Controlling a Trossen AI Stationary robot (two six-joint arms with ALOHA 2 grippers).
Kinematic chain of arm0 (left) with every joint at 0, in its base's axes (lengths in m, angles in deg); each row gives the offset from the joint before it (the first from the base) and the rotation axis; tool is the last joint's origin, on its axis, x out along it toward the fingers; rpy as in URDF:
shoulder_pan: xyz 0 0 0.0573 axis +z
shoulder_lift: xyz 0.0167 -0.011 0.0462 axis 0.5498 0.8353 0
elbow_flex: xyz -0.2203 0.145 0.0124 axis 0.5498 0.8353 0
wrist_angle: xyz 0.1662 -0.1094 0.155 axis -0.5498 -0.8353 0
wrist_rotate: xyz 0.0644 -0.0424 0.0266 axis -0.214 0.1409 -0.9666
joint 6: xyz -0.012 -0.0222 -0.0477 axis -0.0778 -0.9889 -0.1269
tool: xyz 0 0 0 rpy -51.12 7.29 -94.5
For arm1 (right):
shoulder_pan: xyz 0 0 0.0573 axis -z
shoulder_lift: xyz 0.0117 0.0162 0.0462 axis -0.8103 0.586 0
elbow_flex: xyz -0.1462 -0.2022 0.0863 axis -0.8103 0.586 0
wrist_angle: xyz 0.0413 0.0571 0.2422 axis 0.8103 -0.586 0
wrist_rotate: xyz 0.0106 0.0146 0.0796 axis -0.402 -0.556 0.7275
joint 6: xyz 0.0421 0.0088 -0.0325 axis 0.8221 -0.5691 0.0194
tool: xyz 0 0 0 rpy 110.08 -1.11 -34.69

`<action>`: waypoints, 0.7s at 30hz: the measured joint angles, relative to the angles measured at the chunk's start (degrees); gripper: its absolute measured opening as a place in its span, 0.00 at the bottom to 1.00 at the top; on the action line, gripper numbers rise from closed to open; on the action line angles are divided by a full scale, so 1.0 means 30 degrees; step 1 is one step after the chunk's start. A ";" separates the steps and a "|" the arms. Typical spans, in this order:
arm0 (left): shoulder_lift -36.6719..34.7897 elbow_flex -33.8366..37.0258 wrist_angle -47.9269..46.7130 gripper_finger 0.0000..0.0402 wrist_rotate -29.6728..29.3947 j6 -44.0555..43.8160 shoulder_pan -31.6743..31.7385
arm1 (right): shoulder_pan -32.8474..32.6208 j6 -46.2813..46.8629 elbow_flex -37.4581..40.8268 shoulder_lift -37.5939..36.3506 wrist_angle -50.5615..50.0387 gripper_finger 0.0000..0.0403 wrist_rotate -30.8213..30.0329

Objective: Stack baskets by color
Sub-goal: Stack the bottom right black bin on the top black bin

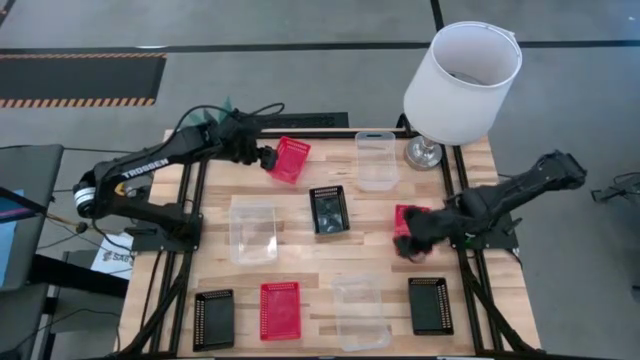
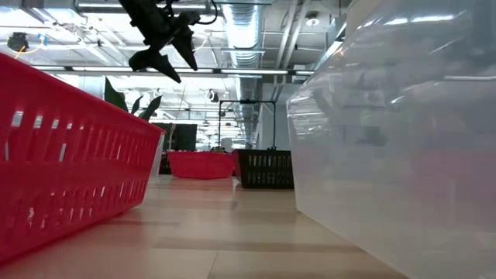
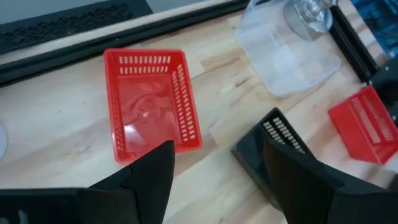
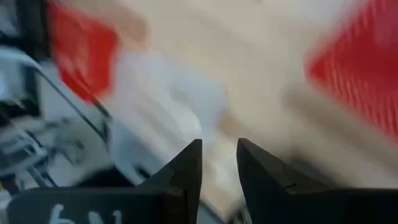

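While nothing was stacked yet: baskets lay scattered on the table [image 1: 300, 262], all apart.
Left hand [image 3: 214, 168]: open, empty, hovering over the far red basket [image 1: 290, 159].
Right hand [image 1: 412, 240]: at a red basket [image 1: 405, 216] near the right edge; grip unclear, view blurred.
Risk: left fingers could clip the mesh wall and shove the basket off the far edge.
Risk: right basket could slip if only pinched by its rim.

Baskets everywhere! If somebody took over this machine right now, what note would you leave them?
Left gripper: open, empty, above the far red basket.
Right gripper: empty, fingers apart, beside another red basket.
Third red basket sits at the near edge with two black baskets; a third black one sits mid-table. Clear baskets lie scattered.
Done: no stacks visible.
Left: every colour.
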 joint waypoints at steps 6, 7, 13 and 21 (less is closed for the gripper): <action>0.0007 0.0000 -0.0238 0.58 0.0015 -0.0383 -0.0579 | -0.5239 0.6875 -0.0187 0.0560 -0.2721 0.30 0.0676; 0.0007 0.0000 -0.0344 0.58 0.0058 -0.0469 -0.0599 | -0.6173 0.7932 -0.0187 0.0821 -0.3097 0.31 0.0769; 0.0007 0.0000 -0.0032 0.58 0.0481 -0.0559 -0.0609 | -0.9392 1.1058 -0.0172 0.3143 -0.3578 0.49 0.2050; 0.0007 0.0000 0.0249 0.58 0.0505 -0.0819 -0.0601 | -0.9628 1.3401 -0.0171 0.5739 -0.4049 0.67 0.1870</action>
